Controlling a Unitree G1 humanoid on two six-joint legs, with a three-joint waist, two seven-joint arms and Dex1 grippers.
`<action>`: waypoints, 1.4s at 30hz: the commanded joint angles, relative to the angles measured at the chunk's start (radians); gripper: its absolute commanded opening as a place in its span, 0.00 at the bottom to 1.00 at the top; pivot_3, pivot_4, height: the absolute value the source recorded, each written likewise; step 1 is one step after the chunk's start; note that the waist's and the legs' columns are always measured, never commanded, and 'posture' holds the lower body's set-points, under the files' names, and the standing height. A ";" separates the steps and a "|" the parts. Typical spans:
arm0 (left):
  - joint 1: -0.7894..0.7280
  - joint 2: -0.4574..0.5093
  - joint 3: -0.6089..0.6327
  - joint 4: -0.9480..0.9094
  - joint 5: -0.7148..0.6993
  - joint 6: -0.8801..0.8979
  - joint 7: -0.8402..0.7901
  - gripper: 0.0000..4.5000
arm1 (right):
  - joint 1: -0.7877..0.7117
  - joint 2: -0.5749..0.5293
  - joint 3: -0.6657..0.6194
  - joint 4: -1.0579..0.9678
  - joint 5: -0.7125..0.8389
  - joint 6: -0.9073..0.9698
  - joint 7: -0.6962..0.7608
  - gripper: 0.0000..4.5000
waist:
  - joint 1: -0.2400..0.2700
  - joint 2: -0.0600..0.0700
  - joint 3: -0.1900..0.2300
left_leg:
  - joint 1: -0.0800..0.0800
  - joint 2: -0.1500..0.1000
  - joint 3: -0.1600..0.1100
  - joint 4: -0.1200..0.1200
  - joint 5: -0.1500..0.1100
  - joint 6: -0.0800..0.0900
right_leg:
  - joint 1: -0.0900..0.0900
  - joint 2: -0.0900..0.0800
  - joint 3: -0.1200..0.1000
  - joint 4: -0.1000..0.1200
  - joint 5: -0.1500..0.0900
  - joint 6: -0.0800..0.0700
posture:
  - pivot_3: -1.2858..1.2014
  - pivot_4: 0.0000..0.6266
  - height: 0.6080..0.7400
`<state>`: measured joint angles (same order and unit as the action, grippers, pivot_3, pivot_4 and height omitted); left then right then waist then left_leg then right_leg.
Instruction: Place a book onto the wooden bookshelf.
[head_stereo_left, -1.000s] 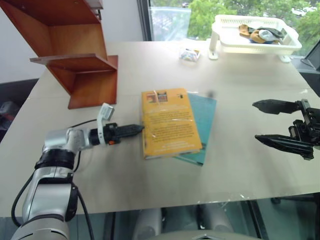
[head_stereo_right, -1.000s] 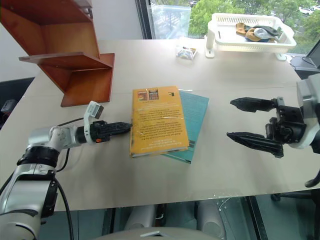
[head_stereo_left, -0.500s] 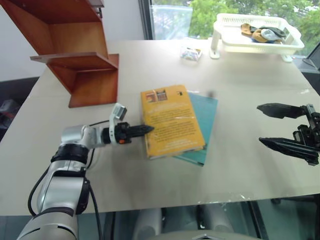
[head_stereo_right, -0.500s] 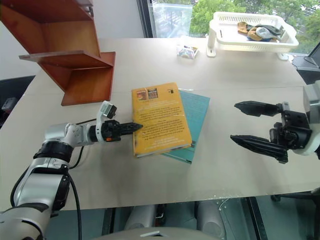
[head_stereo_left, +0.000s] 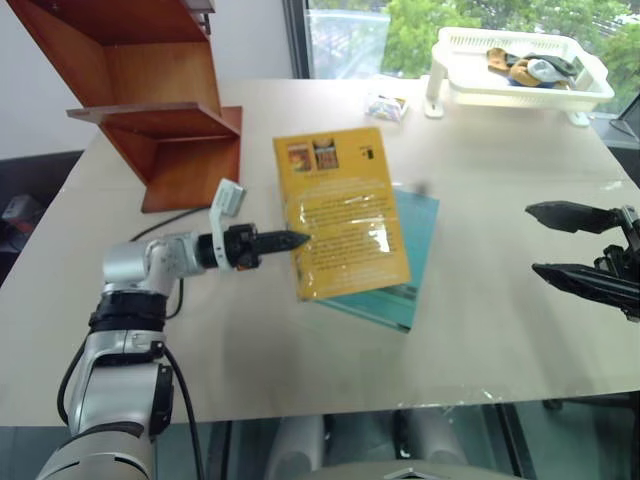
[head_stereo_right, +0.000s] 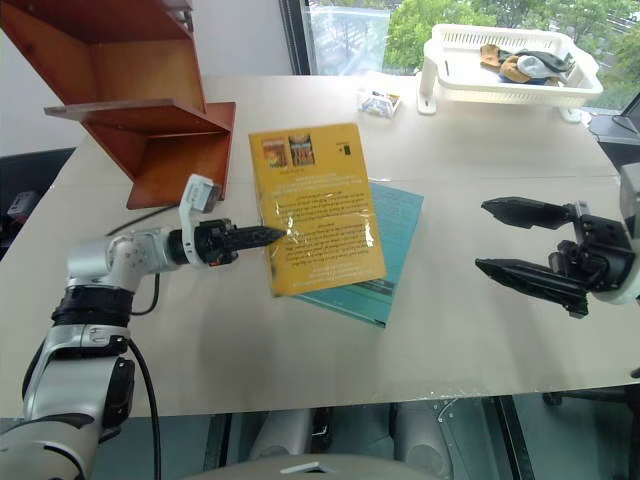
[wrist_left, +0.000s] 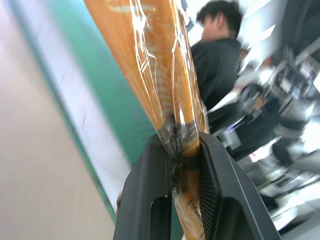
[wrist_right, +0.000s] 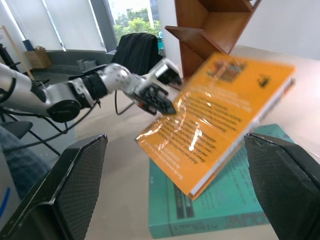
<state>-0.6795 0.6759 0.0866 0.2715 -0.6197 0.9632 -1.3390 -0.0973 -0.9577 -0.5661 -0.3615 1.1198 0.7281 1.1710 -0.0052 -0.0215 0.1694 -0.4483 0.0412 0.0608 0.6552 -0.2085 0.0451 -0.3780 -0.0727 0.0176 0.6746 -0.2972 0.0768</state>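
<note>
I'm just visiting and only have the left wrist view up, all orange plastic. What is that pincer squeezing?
Observer: The left pincer is shut on the edge of a yellow-orange book.
Operator: Is it lying flat?
Observer: No, it is tilted up off a teal book lying flat on the table.
Operator: Where could it go?
Observer: A wooden bookshelf stands on the table's far left.

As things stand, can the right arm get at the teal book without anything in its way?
Probably yes: the right gripper is open and bare table lies between it and the teal book, whose right side is uncovered. The yellow-orange book, pinched by the left gripper, overhangs the rest.
</note>
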 joint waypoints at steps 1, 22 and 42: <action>-0.141 0.047 0.072 -0.140 -0.030 -0.064 0.046 0.05 | -0.033 -0.026 -0.015 0.062 -0.017 -0.021 0.044 1.00 | 0.001 -0.001 0.001 | 0.000 0.000 -0.001 0.000 0.000 0.000 | 0.000 0.000 -0.001 0.000 0.000 0.000 | 0.52 0.24 1.00; -0.617 0.378 -0.192 -0.055 0.675 -0.932 0.156 0.05 | -0.406 0.012 0.052 0.605 0.027 0.102 0.297 1.00 | -0.002 0.000 0.004 | -0.001 -0.002 0.003 0.000 0.000 0.000 | -0.001 0.002 0.002 -0.003 0.000 0.000 | 0.52 0.24 1.00; -0.664 0.627 -0.312 0.252 1.047 -1.194 0.070 0.05 | -0.537 0.052 0.079 0.664 -0.012 0.118 0.387 1.00 | -0.004 0.000 0.004 | -0.001 -0.001 0.010 0.000 0.000 0.000 | -0.003 0.002 0.002 0.000 0.000 0.001 | 0.52 0.24 1.00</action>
<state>-1.3064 1.2701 -0.2443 0.5113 0.4035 -0.2081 -1.2851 -0.6168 -0.8987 -0.4750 0.3210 1.0958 0.8458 1.5237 -0.0092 -0.0213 0.1737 -0.4498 0.0406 0.0709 0.6553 -0.2085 0.0451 -0.3810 -0.0705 0.0196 0.6740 -0.2974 0.0773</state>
